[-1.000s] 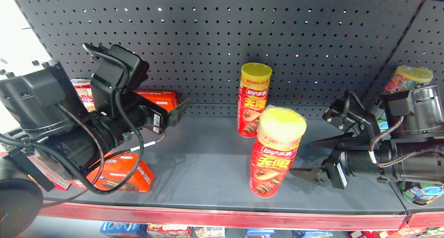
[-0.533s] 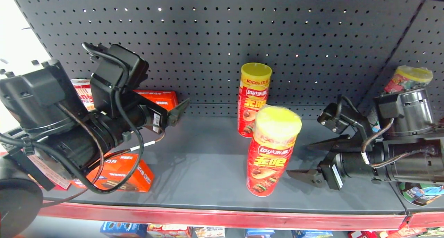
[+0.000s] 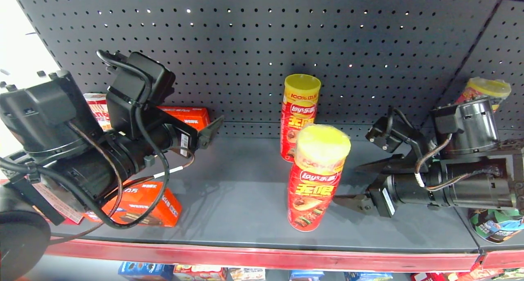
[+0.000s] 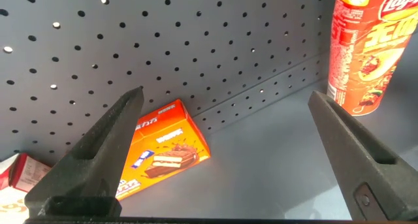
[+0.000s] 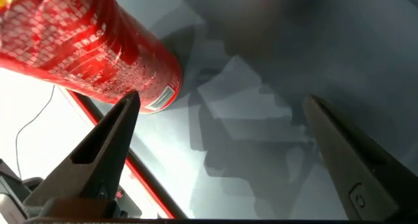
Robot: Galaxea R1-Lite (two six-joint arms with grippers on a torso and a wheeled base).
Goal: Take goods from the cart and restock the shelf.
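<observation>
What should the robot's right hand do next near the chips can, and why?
Probably keep nudging the front chips can a little further left with the right gripper, then draw back. Its jaws are open, and the front chips can stands on the shelf, but not yet in line with the rear can.

Shop: pegboard shelf (image 3: pixel 237 199) w/ snack cans (image 3: pixel 315 182)

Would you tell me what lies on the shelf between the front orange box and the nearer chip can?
Nothing: in the head view the grey shelf is bare between the front orange box and the nearer chip can.
</observation>
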